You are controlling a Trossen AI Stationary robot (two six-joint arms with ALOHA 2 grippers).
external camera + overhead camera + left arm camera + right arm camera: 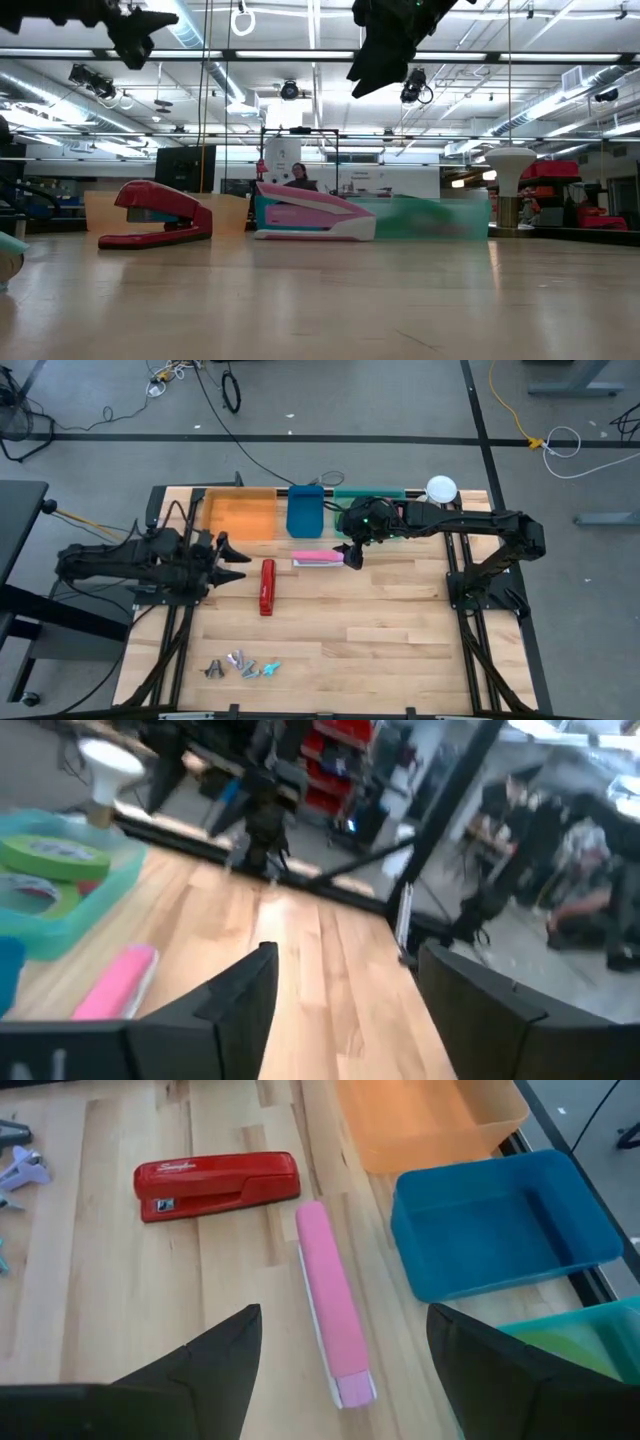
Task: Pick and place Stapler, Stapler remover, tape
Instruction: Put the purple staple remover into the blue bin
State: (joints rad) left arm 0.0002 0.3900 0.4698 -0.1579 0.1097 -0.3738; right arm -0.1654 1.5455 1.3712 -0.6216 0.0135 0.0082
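A pink stapler (318,559) lies on the table in front of the blue bin (305,512). A red stapler (267,587) lies to its left, nearer the table's near edge. Several staple removers (240,665) lie near the front edge. Green tape rolls (52,860) lie in the teal bin (120,880). My right gripper (345,1312) is open and hovers above the pink stapler's right end (345,1370), touching nothing. My left gripper (238,558) is open and empty, in the air left of the red stapler.
An orange bin (240,515), the blue bin and the teal bin (385,495) stand in a row along the far edge. A white round object (441,488) stands at the far right. Bare tabletop (380,630) spreads across the middle and right.
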